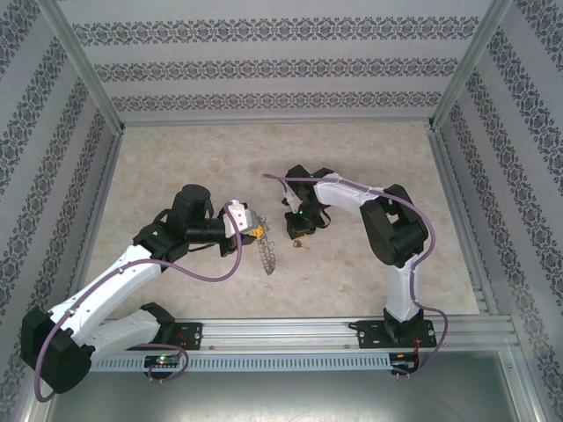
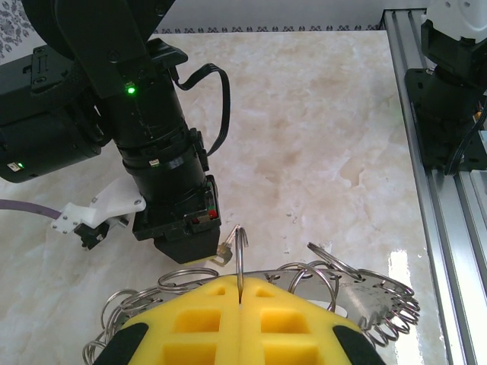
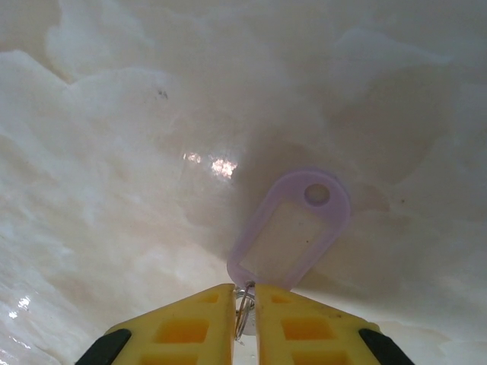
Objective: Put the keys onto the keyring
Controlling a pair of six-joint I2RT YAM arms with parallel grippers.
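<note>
My left gripper (image 2: 240, 295) is shut on one upright wire loop (image 2: 240, 255) of the keyring (image 2: 358, 293), a grey wreath of many metal rings that spreads around and below the yellow fingers (image 2: 190, 327). In the top view the keyring (image 1: 266, 252) hangs below the left gripper (image 1: 253, 229). My right gripper (image 3: 244, 295) is closing on the small ring of the lilac key (image 3: 293, 232), whose plastic tag hangs over the table. In the left wrist view the right gripper (image 2: 186, 242) stands just left of the held loop, with a small brass-coloured key (image 2: 225, 251) at its tip.
A small object, perhaps another key (image 1: 299, 247), lies on the marble table (image 1: 369, 158) just under the right gripper (image 1: 297, 230). An aluminium rail (image 1: 308, 330) runs along the near edge, and patterned walls enclose the other three sides.
</note>
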